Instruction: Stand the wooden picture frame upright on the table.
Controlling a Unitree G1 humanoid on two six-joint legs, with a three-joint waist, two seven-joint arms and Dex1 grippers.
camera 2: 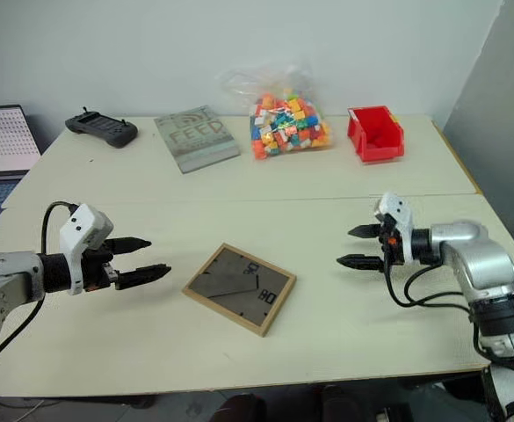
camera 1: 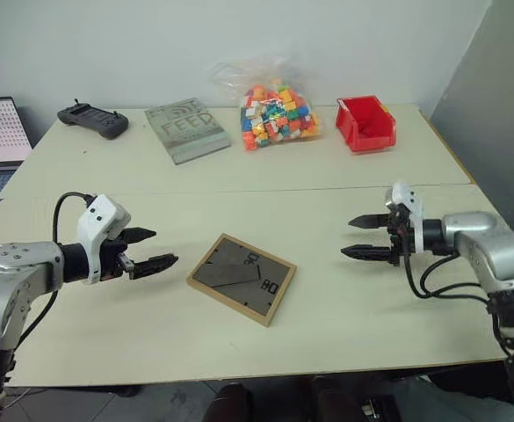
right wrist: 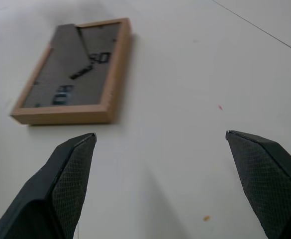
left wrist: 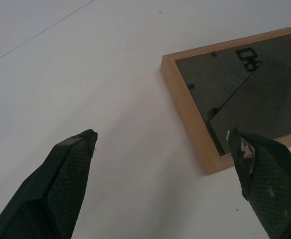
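Even, soft indoor light; faint shadows, wrist views slightly blurred and washed-out.

My gripper [left wrist: 160, 184] over the table [left wrist: 110, 74], frame [left wrist: 195, 124] ahead.

My two black fingers [left wrist: 65, 189] stand wide apart with nothing between them, above the bare pale tabletop. The frame lies flat, back side up: light-wood border, dark grey backing, the easel stand folded against it. One fingertip overlaps its near corner from above; I cannot tell whether they touch. A thin seam line crosses the table farther off.
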